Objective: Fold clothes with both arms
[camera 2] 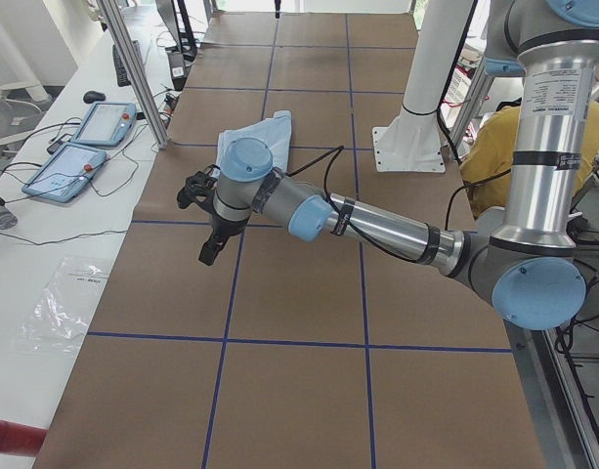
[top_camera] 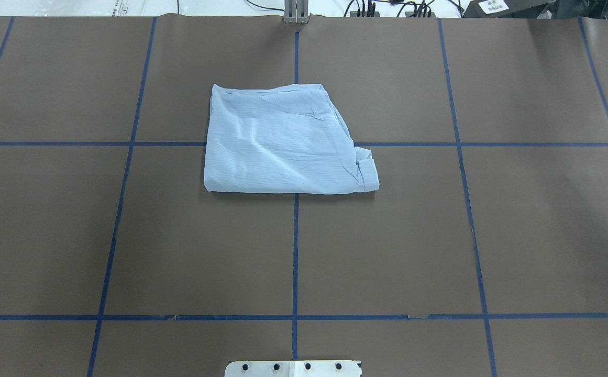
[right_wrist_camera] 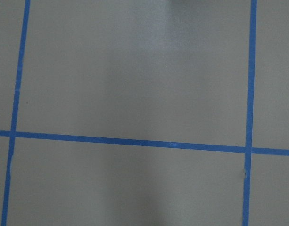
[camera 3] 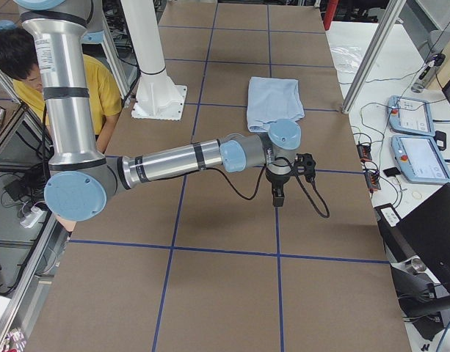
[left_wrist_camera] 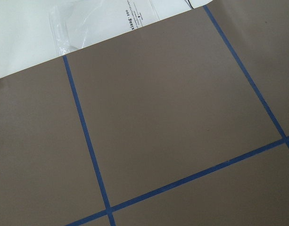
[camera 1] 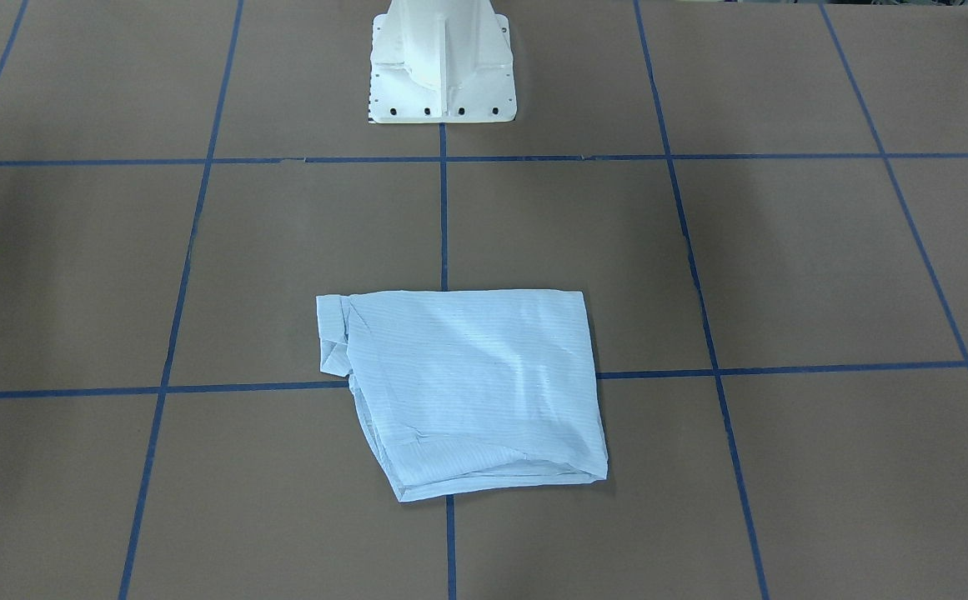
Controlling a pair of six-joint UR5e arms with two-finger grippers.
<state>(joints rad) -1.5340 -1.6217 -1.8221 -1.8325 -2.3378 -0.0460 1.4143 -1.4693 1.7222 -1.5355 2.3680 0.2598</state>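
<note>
The pale blue striped shirt [camera 1: 467,383] lies folded into a rough rectangle on the brown table, a cuff showing at one corner. It also shows in the overhead view [top_camera: 283,141] and both side views [camera 2: 260,132] [camera 3: 274,99]. The left arm's black gripper [camera 2: 209,249] hangs over bare table, well away from the shirt. The right arm's black gripper [camera 3: 277,196] hangs over bare table on the other side. Both grippers hold nothing that I can see. I cannot tell from these side views whether they are open or shut. The wrist views show brown paper and blue tape, and the left one also a white bench and a clear plastic bag.
The white pedestal base [camera 1: 442,67] stands at the table's robot side. Teach pendants [camera 3: 415,139] [camera 2: 84,137] lie on side benches beyond metal posts [camera 2: 133,68]. A clear plastic bag [left_wrist_camera: 102,19] lies off the table edge. A person in yellow [camera 3: 100,88] sits behind the robot.
</note>
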